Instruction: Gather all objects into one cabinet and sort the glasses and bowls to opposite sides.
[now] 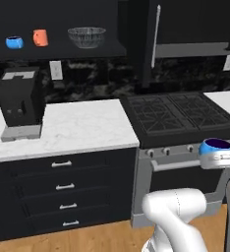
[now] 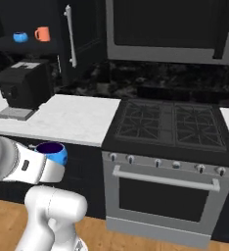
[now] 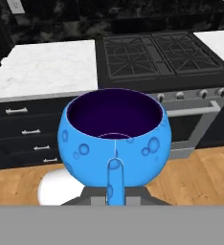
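A bright blue mug [image 3: 115, 139] with a dark inside sits in my gripper [image 1: 220, 158], which is shut on it low in front of the oven; the mug hides the fingertips in the hand view. The held mug [image 1: 215, 145] stays upright, its handle toward the hand camera. On the open shelf of the black upper cabinet [image 1: 63, 50] stand a second blue mug [image 1: 14, 42] at the left, the orange cup [image 1: 40, 37] beside it, and the wide striped bowl [image 1: 86, 37] to the right. The cabinet door [image 1: 147, 44] stands open, silver bar handle [image 1: 156, 37] showing.
A black coffee machine [image 1: 19, 103] stands on the white marble counter [image 1: 82, 128] under the shelf. The black gas stove [image 1: 181, 115] with its oven [image 2: 165, 196] is to the right. Drawers [image 1: 63, 187] lie below the counter. A microwave [image 2: 165, 29] hangs over the stove.
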Robot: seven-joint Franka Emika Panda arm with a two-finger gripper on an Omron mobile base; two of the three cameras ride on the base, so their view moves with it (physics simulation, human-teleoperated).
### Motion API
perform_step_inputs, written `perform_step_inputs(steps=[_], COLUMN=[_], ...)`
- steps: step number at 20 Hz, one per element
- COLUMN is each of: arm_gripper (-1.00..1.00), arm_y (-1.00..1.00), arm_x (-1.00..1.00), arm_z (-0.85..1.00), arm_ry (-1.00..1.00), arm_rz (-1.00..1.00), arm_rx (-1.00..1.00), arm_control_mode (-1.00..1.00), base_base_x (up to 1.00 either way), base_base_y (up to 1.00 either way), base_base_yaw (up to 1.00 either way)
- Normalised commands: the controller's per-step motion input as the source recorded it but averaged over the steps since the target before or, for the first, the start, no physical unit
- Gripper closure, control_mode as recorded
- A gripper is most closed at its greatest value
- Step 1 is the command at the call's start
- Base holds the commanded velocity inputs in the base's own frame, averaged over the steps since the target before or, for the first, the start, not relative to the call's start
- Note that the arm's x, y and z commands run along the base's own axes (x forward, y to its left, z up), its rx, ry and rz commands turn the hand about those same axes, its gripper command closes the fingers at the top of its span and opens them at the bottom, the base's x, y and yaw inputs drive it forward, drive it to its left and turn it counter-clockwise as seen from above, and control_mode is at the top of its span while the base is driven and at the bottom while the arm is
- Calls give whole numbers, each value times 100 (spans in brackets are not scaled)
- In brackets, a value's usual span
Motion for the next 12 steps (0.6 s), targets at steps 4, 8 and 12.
perform_step_inputs(steps=[4, 8, 12], arm_gripper=[100, 100, 100], arm_y=[0, 0, 0], arm_x=[0, 0, 0], arm_z=[0, 0, 0], arm_ry=[0, 0, 0], arm_rz=[0, 0, 0], arm_rx=[0, 0, 0], arm_control_mode=[100, 100, 100], base_base_x=[-10, -2, 0], base_base_y=[100, 100, 99], base_base_yaw=[0, 0, 0])
